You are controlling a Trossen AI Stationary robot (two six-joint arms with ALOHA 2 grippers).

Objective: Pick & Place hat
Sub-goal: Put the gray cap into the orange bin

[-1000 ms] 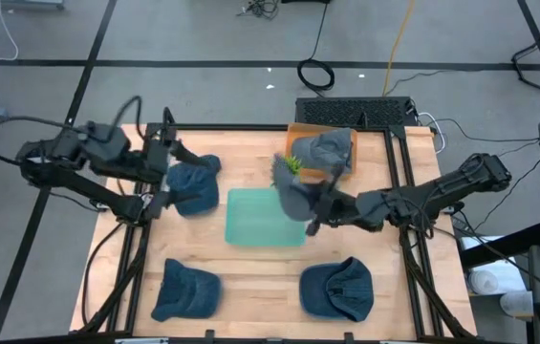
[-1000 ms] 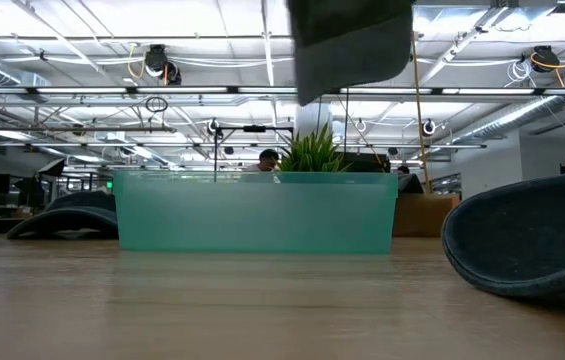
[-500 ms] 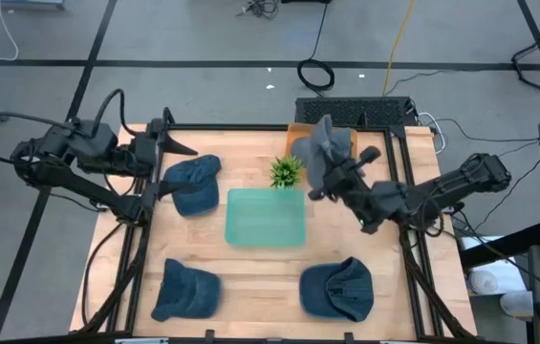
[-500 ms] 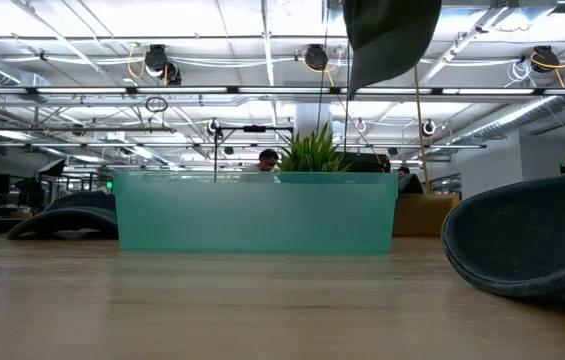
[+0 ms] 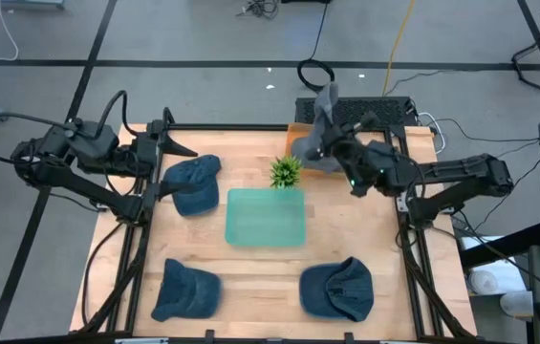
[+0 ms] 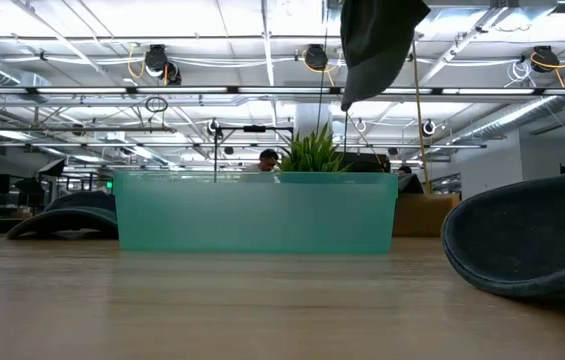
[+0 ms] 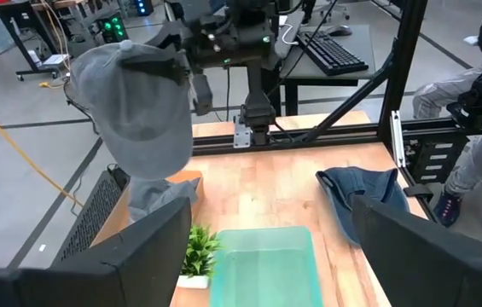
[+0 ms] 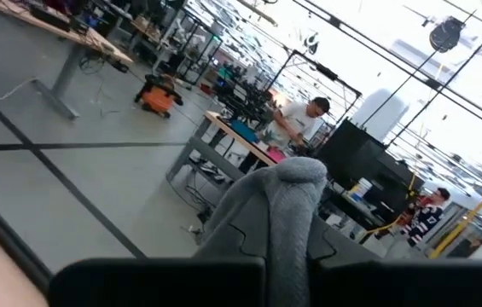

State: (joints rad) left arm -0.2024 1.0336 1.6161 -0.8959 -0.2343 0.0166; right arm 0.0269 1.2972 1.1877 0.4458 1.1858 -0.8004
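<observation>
Hat (image 5: 319, 129) is held pinched in the closed right gripper (image 5: 332, 145), lifted high over the orange box (image 5: 298, 129) behind the plant (image 5: 286, 172), presumably for carrying, while the left gripper (image 5: 166, 162) is kept open above another cap (image 5: 191, 183).

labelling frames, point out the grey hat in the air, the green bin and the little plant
grey hat (image 5: 322, 124), high view, hanging crown
green bin (image 5: 266, 217), high view, bin floor
plant (image 5: 287, 172), high view, leaves
</observation>
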